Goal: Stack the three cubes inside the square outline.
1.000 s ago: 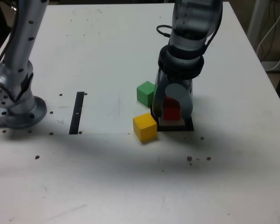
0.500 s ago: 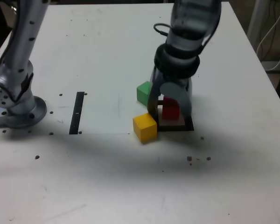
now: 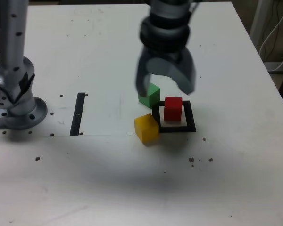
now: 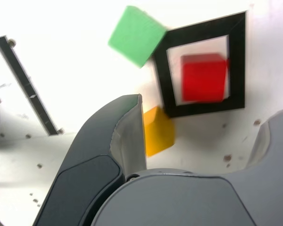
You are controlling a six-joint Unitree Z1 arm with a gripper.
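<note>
gripper [image 3: 165, 87]: jaws spread wide, holding nothing, above the square outline [image 3: 190, 126] | red cube [image 3: 173, 108]: inside the outline, alone | green cube [image 3: 149, 95]: touching the outline's far-left corner, exterior view | yellow cube [image 3: 146, 128]: just outside its near-left corner

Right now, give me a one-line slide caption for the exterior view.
Open gripper hovers above the red cube in the square outline; green cube and yellow cube wait beside it.

The red cube [image 3: 173, 108] sits upright inside the square outline [image 3: 191, 123]. The green cube [image 3: 149, 95] and yellow cube [image 3: 146, 128] rest just outside its corners.
</note>
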